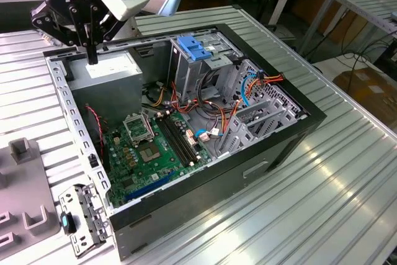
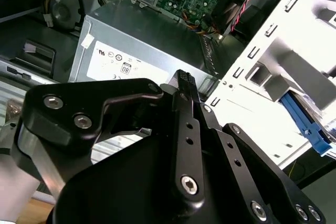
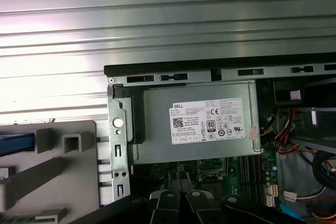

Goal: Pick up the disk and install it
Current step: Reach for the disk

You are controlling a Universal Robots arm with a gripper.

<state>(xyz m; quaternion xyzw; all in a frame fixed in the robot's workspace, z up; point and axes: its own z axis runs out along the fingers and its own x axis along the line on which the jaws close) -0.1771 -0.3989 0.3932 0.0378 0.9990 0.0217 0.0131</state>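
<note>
Ribs of bare metal run across the counter (image 1: pixel 335 203), which carries an open black computer case (image 1: pixel 248 172) through the middle of the exterior view. Toward the exterior view's upper left, the pincer (image 1: pixel 92 60) hangs just above the grey power supply (image 1: pixel 108 79) in the case's back corner. Its fingers are pressed together with nothing between them. The green motherboard (image 1: pixel 149 153) lies lower in the case. A blue latch (image 1: pixel 193 49) tops the drive cage near the frame's upper middle, and a grey fixture (image 1: pixel 25 197) sits on the counter at the exterior view's lower left. In the second wrist view, the black pincer (image 2: pixel 186 78) shows its tips closed on each other, close over the power supply (image 2: pixel 147 40) and its white sticker. A blue strip (image 2: pixel 307 127) lies beyond the bright chassis frame; whether it belongs to the disk cannot be told. In the first wrist view, the power supply (image 3: pixel 194 145) sits in the case corner, with the counter (image 3: pixel 157 24) beyond it and the fixture (image 3: pixel 58 166) beside the case. What seems to be the disk (image 3: pixel 16 144) rests in that fixture, well apart from the pincer. It shows as a blue edge cut off by the picture's border.
</note>
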